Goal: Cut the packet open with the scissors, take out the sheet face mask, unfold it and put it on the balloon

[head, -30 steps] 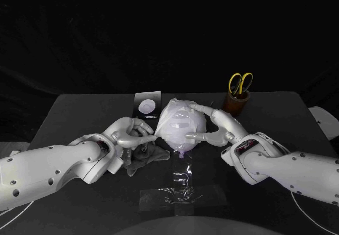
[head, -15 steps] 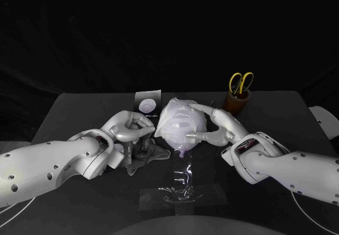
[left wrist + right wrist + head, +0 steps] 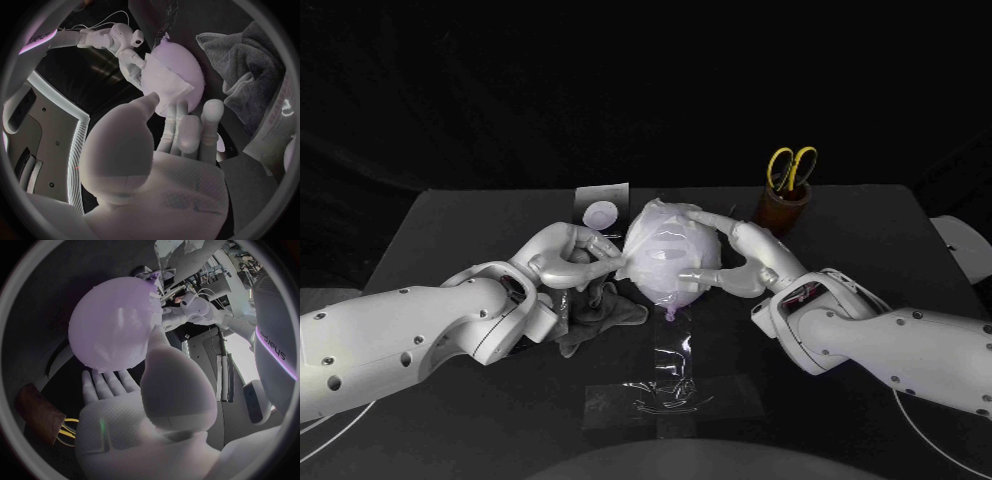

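With the scissors (image 3: 792,168) standing in a cup (image 3: 782,208) near the table's (image 3: 459,220) far right corner, the mask (image 3: 661,250) already drapes the balloon (image 3: 115,325) mid-table, which the right hand (image 3: 740,258) cups, while the left hand (image 3: 571,258) touches the mask's edge, grip unclear, so only smoothing seems left.

head view: dim, bg black beyond table (image 3: 444,215) | light from above, left arm (image 3: 401,330) & right arm (image 3: 906,345) tops bright | glare on clear film (image 3: 668,385) at 6 o'clock | wrist views: fisheye, edges bent, dark rim; left hand (image 3: 156,175) close-up soft
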### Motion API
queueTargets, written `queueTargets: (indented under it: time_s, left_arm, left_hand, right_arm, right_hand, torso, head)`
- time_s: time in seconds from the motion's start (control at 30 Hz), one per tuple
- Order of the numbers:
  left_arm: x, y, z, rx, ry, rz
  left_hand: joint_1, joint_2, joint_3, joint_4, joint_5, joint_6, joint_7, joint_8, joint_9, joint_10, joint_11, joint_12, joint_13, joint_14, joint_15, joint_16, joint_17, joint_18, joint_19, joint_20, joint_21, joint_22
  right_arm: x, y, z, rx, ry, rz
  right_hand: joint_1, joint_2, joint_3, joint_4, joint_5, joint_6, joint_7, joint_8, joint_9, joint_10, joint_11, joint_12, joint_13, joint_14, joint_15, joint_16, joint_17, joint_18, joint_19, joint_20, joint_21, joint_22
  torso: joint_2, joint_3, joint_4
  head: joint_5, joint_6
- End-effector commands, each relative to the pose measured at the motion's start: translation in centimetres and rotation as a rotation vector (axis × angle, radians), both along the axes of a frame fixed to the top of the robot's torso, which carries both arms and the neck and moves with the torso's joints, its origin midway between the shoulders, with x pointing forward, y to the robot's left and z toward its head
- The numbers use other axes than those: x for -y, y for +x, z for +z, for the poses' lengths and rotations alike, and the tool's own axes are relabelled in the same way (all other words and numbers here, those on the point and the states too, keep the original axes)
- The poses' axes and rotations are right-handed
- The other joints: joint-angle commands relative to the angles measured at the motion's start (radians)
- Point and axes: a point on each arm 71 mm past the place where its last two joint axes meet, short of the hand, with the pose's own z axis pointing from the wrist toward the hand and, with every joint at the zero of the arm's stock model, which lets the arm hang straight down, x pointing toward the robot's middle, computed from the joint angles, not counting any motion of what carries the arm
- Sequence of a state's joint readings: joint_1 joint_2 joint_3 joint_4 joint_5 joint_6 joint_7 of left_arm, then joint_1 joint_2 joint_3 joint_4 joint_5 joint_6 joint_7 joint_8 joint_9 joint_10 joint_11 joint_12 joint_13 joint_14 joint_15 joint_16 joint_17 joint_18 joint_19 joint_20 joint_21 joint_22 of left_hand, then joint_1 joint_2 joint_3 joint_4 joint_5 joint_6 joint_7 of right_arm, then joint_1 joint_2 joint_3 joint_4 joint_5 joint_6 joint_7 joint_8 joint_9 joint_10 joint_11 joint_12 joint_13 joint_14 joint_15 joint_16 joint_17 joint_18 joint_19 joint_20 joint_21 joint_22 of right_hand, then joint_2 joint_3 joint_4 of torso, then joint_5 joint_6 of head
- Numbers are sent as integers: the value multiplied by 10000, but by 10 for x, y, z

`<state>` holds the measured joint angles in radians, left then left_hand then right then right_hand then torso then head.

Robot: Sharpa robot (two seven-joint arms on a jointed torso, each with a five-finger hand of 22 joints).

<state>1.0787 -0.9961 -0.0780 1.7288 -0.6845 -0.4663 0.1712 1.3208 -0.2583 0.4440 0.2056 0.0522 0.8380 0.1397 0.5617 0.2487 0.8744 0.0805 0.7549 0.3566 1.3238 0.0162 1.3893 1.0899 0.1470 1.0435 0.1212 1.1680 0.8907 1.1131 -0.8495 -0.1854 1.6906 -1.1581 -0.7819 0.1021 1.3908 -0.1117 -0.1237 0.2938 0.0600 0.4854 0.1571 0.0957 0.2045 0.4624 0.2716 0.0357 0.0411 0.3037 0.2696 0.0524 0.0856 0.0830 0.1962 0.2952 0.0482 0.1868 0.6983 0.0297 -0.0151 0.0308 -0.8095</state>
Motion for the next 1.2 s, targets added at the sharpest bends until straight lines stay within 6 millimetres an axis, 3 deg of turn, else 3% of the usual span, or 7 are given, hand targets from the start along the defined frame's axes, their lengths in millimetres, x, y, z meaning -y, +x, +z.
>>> queueTargets:
  time_s: [0.03, 0.43, 1.1, 1.2]
  left_arm:
    - [7, -2, 0, 28, 321, -621]
    - [8, 1, -2, -14, 516, -491]
    - [5, 5, -4, 14, 684, 108]
    - [5, 6, -4, -1, 697, 131]
  left_hand:
    - [-27, -69, -116, 0, -22, 46, 25, -76, -46, 72, 11, 77, -7, 103, 32, 69, 62, 25, 128, -22, 69, 93]
    - [83, -4, -367, 58, -21, 243, 0, -246, -166, 244, -26, 276, 38, 317, 5, 294, 371, -53, 471, -36, 338, 491]
    - [558, 298, -529, 68, -19, 865, -236, -172, -217, 525, -247, 830, 269, 900, -189, 764, 1196, -231, 1228, -186, 972, 1401]
    - [776, 444, -420, 11, -18, 957, -290, -150, -223, 547, -303, 884, 292, 993, -240, 832, 1324, -250, 1312, -226, 1049, 1503]
  right_arm:
    - [-2, -2, -6, -372, -198, 225]
    - [-2, -2, -6, -381, -189, 227]
    - [-2, -3, -6, -396, -187, 230]
    - [-2, -3, -6, -402, -182, 235]
  right_hand:
    - [17, 88, 49, 9, -55, 57, 1408, 59, 5, -53, 19, 60, 17, -58, -3, -40, -16, 46, 84, -11, 38, 8]
    - [19, 96, 52, 8, -56, 50, 1409, 56, -2, -52, 19, 61, 17, -58, -3, -42, -19, 46, 100, -11, 43, 18]
    - [19, 96, 52, 8, -56, 50, 1409, 56, -2, -52, 19, 61, 17, -58, -3, -42, -19, 46, 100, -11, 43, 18]
    - [24, 107, 55, 7, -57, 50, 1410, 54, -7, -53, 18, 62, 18, -52, -4, -43, -20, 47, 118, -11, 50, 27]
  torso:
    - [-1, -3, 1]
    - [-2, 1, 2]
    - [1, -4, -3]
    - [-2, -3, 1]
  head:
    - [3, 2]
    - [-28, 2]
    - [-50, -5]
    - [-50, -9]
